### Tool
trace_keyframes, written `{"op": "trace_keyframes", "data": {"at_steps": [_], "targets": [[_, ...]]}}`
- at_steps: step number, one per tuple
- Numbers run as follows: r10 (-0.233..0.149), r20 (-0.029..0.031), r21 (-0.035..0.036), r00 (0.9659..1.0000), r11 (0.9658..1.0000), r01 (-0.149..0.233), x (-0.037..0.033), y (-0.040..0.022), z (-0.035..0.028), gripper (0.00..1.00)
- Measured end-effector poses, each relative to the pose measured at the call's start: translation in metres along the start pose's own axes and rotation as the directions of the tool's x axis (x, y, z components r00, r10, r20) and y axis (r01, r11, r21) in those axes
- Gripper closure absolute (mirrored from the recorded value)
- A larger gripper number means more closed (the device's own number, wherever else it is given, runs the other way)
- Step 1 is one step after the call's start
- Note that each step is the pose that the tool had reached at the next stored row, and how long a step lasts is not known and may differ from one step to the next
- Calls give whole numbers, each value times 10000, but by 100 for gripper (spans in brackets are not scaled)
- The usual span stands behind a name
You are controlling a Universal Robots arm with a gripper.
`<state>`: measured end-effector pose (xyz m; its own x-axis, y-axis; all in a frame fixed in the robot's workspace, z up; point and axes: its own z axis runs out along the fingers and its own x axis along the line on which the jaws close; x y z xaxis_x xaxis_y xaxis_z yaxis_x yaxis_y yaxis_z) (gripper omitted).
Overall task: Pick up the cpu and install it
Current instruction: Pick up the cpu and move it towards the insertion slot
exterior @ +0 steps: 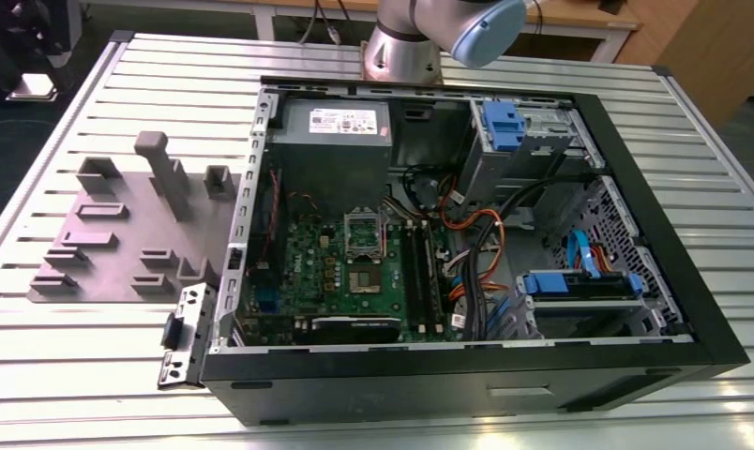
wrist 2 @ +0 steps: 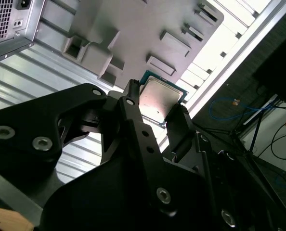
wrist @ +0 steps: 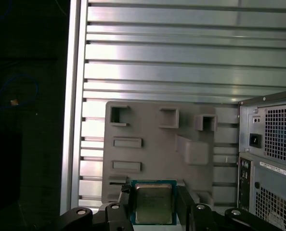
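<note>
The cpu (wrist 2: pixel 160 100) is a small square chip with a silvery top and a greenish rim. My gripper (wrist 2: pixel 156 109) is shut on it, one black finger (wrist 2: pixel 131 108) on each of two opposite edges. In the first wrist view the cpu (wrist: pixel 153 203) hangs in the gripper (wrist: pixel 153 193) well above the grey fixture plate (wrist: pixel 152 144) on the slatted table. In the exterior view the open computer case (exterior: pixel 477 366) lies on its side, with the green board (exterior: pixel 314 262) and its socket (exterior: pixel 366 278) facing up.
The grey fixture plate (exterior: pixel 114 234) with raised blocks lies on the exterior view's left of the case. The arm's base (exterior: pixel 402 47) stands behind the case. Cables, blue drive brackets (exterior: pixel 578 281) and a power supply (exterior: pixel 333 131) crowd the case. The table's edge (wrist: pixel 74 96) is nearby.
</note>
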<state>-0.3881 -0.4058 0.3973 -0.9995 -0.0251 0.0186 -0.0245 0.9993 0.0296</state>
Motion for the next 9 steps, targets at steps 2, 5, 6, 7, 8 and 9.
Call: {"op": "trace_keyframes", "data": {"at_steps": [2,5,6,7,8,9], "targets": [[1,0,-1,10000,10000,-1,-8,0,0,53],[1,0,0,10000,10000,-1,-17,0,0,53],[1,0,0,10000,10000,-1,-19,0,0,53],[1,0,0,10000,10000,-1,-22,0,0,53],[1,0,0,10000,10000,-1,-25,0,-1,53],[0,0,0,10000,10000,0,-28,-1,0,53]]}}
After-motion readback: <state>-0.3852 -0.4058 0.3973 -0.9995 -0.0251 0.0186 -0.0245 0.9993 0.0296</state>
